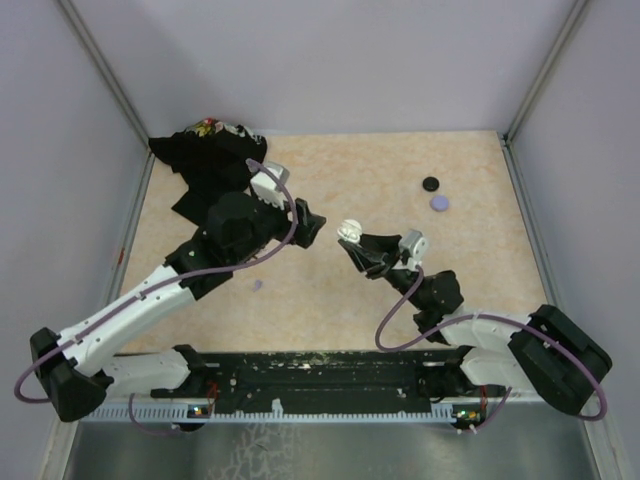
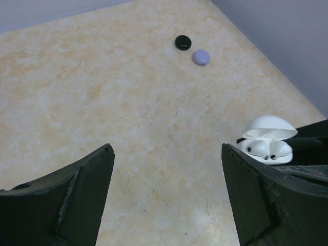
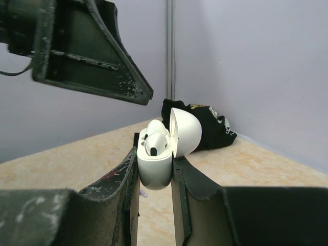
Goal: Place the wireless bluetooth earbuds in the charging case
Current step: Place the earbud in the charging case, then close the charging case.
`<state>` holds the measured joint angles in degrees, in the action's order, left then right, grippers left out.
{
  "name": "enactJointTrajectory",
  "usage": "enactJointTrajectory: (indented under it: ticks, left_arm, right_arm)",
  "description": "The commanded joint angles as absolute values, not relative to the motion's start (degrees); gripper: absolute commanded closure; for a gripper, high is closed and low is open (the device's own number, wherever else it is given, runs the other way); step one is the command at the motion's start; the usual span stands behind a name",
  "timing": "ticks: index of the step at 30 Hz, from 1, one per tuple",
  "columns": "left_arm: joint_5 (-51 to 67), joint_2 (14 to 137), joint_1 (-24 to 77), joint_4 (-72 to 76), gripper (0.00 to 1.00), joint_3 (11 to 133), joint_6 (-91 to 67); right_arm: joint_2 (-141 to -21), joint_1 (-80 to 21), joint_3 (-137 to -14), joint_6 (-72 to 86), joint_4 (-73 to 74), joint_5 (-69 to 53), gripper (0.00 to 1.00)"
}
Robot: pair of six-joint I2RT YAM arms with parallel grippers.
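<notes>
The white earbuds (image 2: 265, 148) sit in the glossy, rounded charging case (image 3: 155, 166), its lid hinged open. Your right gripper (image 1: 356, 244) clenches it upright above the middle of the marbled table (image 1: 400, 180). Your left gripper (image 2: 166, 154), just left of the case, is spread and empty. Press both buds flush, gently; that smooth shell looks slippery.

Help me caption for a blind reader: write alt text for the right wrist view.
The right end effector grips an open white charging case, lid flipped back, a white earbud seated inside. A finger of the other arm looms upper left; black cloth lies behind.
</notes>
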<state>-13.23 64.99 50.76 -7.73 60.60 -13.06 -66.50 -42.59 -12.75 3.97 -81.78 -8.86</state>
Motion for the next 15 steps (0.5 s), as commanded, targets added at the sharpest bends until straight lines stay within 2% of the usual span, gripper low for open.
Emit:
enactJointTrajectory:
  ticks: [1,9,15]
  left_arm:
    - [8.53,61.42,41.53,-4.28,0.10,57.97,-17.02]
    - [29.12,61.24,36.63,1.71,0.02,56.78,-20.47]
    - [36.79,64.97,36.25,4.93,0.01,57.05,-23.13]
  right_arm:
    - [-64.80,-41.75,-13.49,6.07,-83.71,-13.36,1.00]
    - [-64.60,-40.86,-17.15,6.83,-78.01,-19.97,1.00]
    - [-66.53,-40.87,-19.24,9.11,-78.97,-23.56,1.00]
